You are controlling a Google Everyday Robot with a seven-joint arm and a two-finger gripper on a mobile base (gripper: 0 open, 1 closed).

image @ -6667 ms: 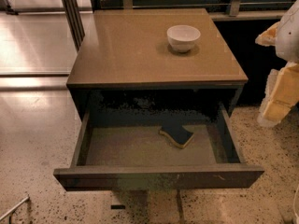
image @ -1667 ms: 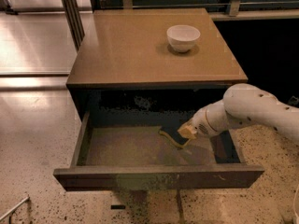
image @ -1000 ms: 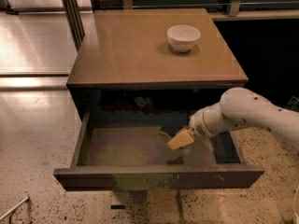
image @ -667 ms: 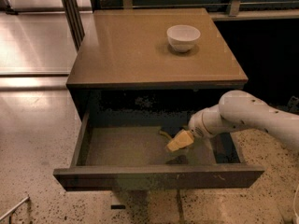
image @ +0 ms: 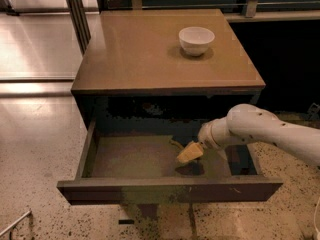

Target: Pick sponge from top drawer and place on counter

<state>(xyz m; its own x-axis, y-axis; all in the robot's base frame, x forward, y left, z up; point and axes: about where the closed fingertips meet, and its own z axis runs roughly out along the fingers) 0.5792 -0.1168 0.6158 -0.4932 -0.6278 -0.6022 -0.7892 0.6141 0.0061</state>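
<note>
The top drawer [image: 170,190] of the dark cabinet is pulled open and shows its greenish-tan floor. My white arm reaches in from the right, and the gripper [image: 190,152], with its tan tip, is down at the middle right of the drawer floor, right over the sponge. The sponge [image: 174,144] is mostly hidden under the gripper. Only a thin yellowish edge shows at its left, with a dark patch below it. The counter [image: 140,49] is the glossy tan top of the cabinet.
A white bowl [image: 196,40] stands on the counter at the back right. The speckled floor [image: 35,149] lies around the cabinet. A metal post [image: 77,14] and a glass panel stand at the back left. A dark recess lies to the right of the cabinet.
The arm came in from the right and reached down into the drawer over the sponge. In the last second the gripper has shifted only slightly left and low.
</note>
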